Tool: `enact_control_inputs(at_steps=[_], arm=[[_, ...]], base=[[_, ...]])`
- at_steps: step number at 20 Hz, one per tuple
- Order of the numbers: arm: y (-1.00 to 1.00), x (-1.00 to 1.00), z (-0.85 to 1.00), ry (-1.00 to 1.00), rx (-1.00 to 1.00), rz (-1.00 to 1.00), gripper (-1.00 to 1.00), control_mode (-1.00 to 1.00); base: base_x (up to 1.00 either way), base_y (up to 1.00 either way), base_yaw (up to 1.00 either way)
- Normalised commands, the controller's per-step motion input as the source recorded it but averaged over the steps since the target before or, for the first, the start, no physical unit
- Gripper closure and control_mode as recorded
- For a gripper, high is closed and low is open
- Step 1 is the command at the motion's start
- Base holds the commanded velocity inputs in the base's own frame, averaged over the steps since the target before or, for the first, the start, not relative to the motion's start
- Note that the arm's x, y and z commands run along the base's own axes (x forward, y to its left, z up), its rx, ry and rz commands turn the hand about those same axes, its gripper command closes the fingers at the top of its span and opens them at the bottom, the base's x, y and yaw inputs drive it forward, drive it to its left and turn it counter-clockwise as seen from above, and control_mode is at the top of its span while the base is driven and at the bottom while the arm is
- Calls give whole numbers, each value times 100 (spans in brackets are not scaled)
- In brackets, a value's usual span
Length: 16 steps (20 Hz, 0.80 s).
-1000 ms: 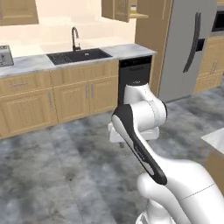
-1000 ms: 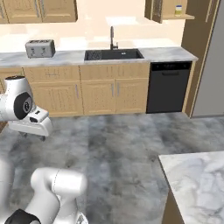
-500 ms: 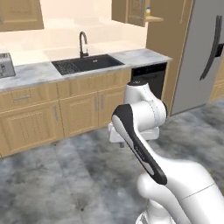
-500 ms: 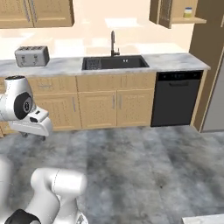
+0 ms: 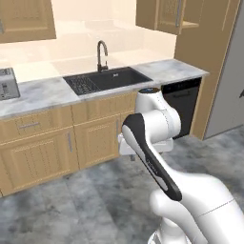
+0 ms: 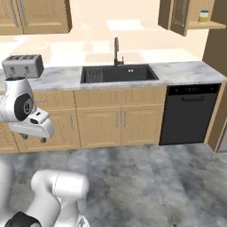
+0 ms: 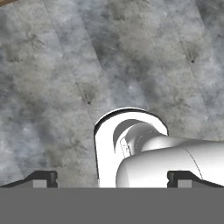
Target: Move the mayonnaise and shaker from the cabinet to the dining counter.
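Right base view gives you the relation that matters: the mayonnaise [image 6: 203, 16] stands upright on the shelf of the open cabinet [image 6: 176, 15], high at the far right, while your arm is folded low at the left with the claw [image 6: 33, 138] pointed down at the floor [image 6: 146, 177]. So the jar lies up, forward and well to the right of the claw, a long way off. The shaker can't be made out on that shelf from here; it may be hidden behind the door or too small to tell.

In the hand view the two fingertips [image 7: 41, 179] sit wide apart with only grey floor and your own white base and arm between them, so the claw is open and holds nothing.

Between you and the cabinet runs the marble bench [image 6: 181, 71] with the black sink [image 6: 119, 73] and its tap [image 6: 116, 51]; the dishwasher [image 6: 190, 113] sits right under the shelf, and a tall wood panel [image 5: 205, 62] borders it on the right. A toaster [image 6: 23, 65] stands at the bench's left end, out of your way.

You will probably need to bring the base closer and further right, then raise the arm over the bench edge; watch the hanging cabinet door, which juts out beside the jar.
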Motion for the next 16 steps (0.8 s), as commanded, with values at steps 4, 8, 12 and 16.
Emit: enact_control_inputs(at_steps=[4, 8, 12, 16], arm=[[0, 0, 0, 0, 0, 0, -100, 100], [0, 0, 0, 0, 0, 0, -100, 100], [0, 0, 0, 0, 0, 0, -100, 100], [0, 0, 0, 0, 0, 0, -100, 100]], base=[[100, -25, 0], [82, -92, 1], [48, -100, 2], [25, -100, 3]])
